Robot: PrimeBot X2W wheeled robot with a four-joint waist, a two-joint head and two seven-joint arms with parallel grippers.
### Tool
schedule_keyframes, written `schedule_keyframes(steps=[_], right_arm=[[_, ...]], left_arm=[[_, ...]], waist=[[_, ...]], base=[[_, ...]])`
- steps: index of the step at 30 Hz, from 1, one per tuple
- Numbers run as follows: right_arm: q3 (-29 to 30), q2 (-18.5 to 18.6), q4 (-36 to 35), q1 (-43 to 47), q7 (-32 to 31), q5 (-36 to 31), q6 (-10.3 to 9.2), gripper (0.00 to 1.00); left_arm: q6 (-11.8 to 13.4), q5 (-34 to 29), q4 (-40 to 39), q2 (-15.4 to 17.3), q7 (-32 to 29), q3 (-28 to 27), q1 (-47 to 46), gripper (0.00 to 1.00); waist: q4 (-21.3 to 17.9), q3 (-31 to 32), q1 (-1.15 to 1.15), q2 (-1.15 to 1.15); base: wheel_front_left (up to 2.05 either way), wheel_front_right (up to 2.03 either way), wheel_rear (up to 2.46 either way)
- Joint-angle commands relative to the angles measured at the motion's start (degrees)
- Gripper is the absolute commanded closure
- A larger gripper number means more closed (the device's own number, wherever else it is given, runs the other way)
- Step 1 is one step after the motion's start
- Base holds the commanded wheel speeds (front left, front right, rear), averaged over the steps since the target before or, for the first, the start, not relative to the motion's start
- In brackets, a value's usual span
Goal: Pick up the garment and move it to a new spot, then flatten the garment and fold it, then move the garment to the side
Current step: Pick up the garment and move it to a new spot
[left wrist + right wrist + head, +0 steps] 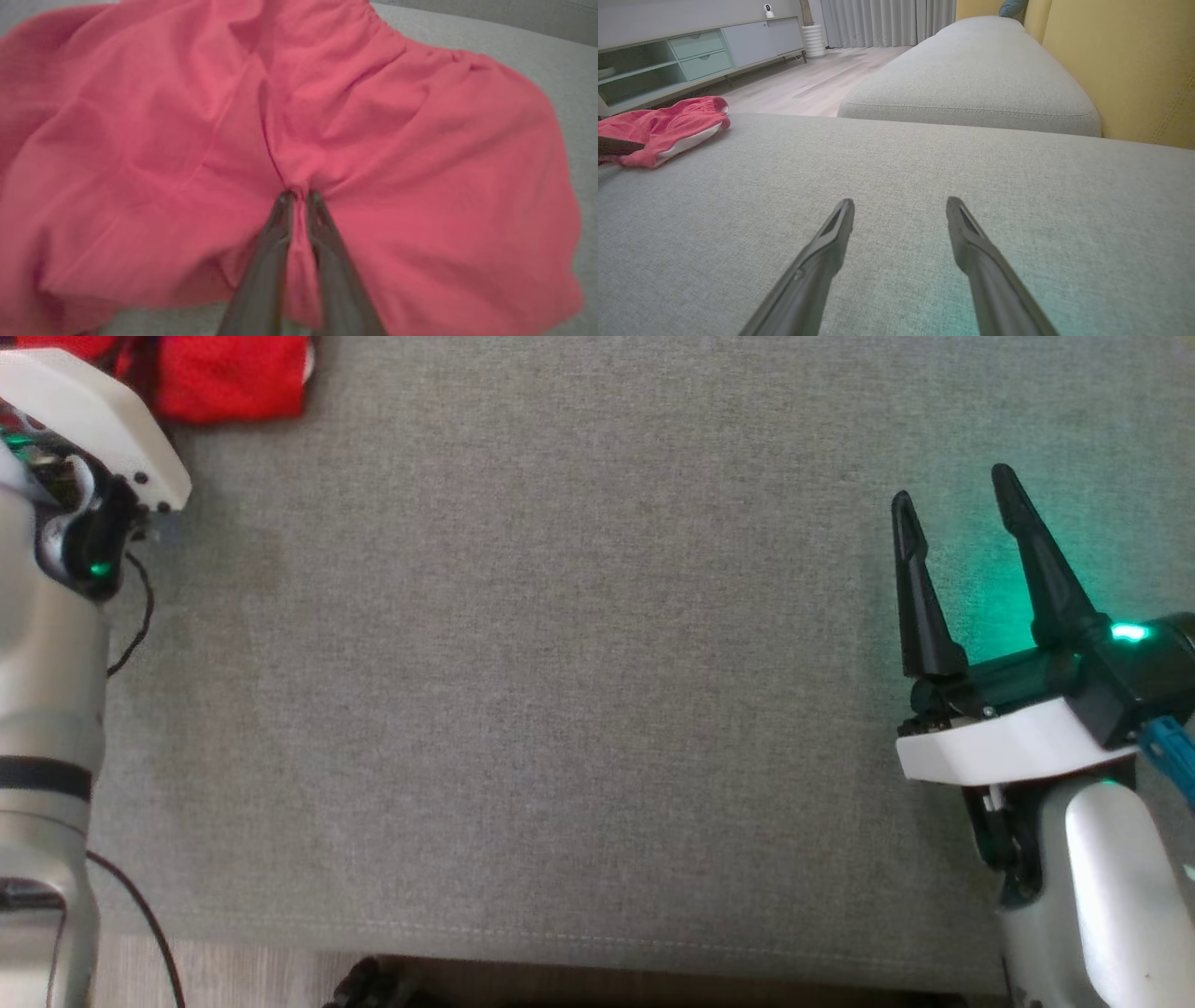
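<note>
Opening stage. The left pincer point(299, 195) is clamped on a pinch of the red garment point(420, 163), crumpled at the grey cushion's point(560, 663) far left corner. The right pincer point(952, 485) hangs wide over bare cushion. Not yet done: transfer, flattening, folding, setting aside.

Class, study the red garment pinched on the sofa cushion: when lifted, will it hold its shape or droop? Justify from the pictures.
Probably floppy: the garment lies in soft folds and bunches where the left gripper has its jaws shut on it. Likely light, being thin cloth. It may drag on the textured cushion rather than slide freely.
</note>
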State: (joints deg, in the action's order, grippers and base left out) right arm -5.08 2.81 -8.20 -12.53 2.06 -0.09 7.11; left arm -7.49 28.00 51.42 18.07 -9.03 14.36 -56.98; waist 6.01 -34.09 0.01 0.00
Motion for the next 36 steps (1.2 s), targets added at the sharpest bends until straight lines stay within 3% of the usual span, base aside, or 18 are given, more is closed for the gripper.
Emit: schedule_keyframes(steps=[1, 12, 18, 26, 36], right_arm=[[-1.2, 0.1, -1.8, -0.2, 0.7, 0.1, 0.37, 0.00], [-1.1, 0.1, 1.2, -0.5, 3.2, 2.2, 0.37, 0.00], [-0.8, 0.1, 3.7, 0.0, 4.8, 3.9, 0.37, 0.00], [-0.7, 0.1, 6.3, 0.8, 6.7, 5.9, 0.37, 0.00], [0.8, 0.1, 9.3, 2.1, 9.1, 8.3, 0.37, 0.00]], left_arm=[[0.0, 0.5, 0.3, 3.0, -0.4, -0.3, 0.9, 1.00], [0.0, -2.9, 1.1, 6.4, 9.7, 3.6, -3.0, 1.00], [0.0, -4.2, -1.6, 8.0, 11.8, 7.3, -5.3, 1.00], [0.0, -4.0, -8.6, 9.6, 12.4, 13.0, -6.9, 1.00], [0.0, -2.0, -23.6, 11.1, 10.9, 22.6, -6.4, 1.00]], waist=[[0.1, 0.3, -0.01, 0.00], [1.4, 6.1, -0.01, 0.00], [1.3, 10.8, -0.01, 0.00], [-0.2, 15.1, -0.01, 0.00], [-4.6, 20.4, -0.01, 0.00]], base=[[0.00, 0.00, 0.00], [0.00, 0.00, 0.00], [0.00, 0.00, 0.00], [0.00, 0.00, 0.00], [0.00, 0.00, 0.00]])
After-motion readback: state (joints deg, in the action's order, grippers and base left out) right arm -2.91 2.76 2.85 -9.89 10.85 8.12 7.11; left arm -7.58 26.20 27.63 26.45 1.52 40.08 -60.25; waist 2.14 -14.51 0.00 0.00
